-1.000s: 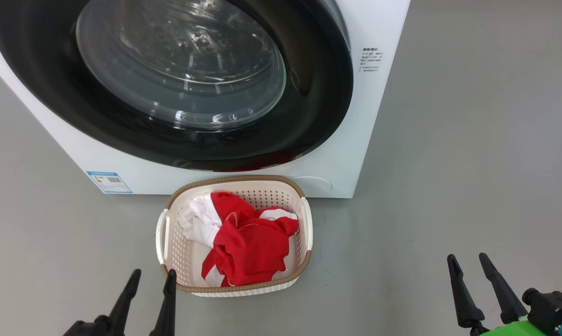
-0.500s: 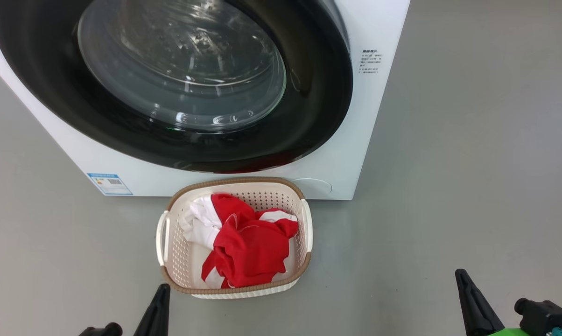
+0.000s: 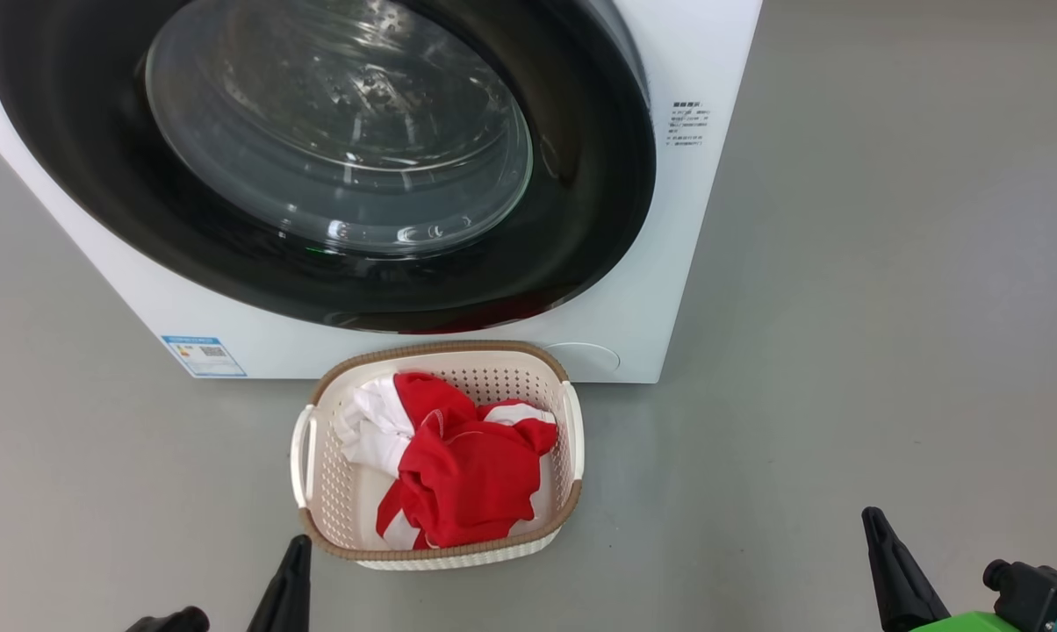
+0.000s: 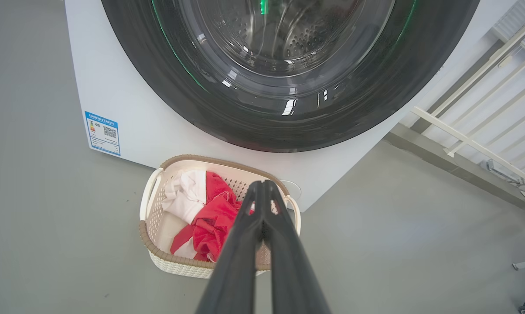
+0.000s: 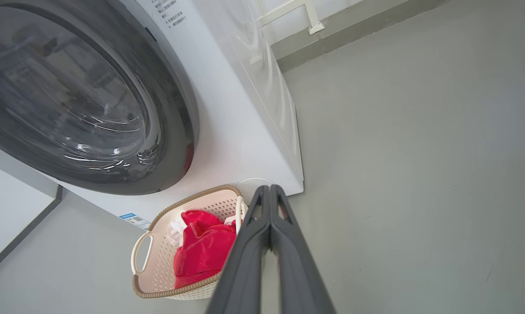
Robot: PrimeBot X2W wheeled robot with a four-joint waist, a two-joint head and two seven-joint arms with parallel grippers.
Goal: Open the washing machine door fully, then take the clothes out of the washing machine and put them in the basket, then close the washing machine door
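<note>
progress: all three steps looking done
round black-rimmed glass washing machine door: sitting shut on white washing machine
soft red-and-white clothes: lying bunched in cream perforated plastic basket, before the machine
basket: opening facing up, long axis seemingly running along machine front
left gripper, right gripper: both pinching closed on nothing

On the front of the big white box-shaped washing machine, low at its left corner, sticks a small blue-edged paper label bearing a QR code; its print is too small to read. Near the upper right of the same front stands a block of small dark printed lines, likewise not legible.
</note>
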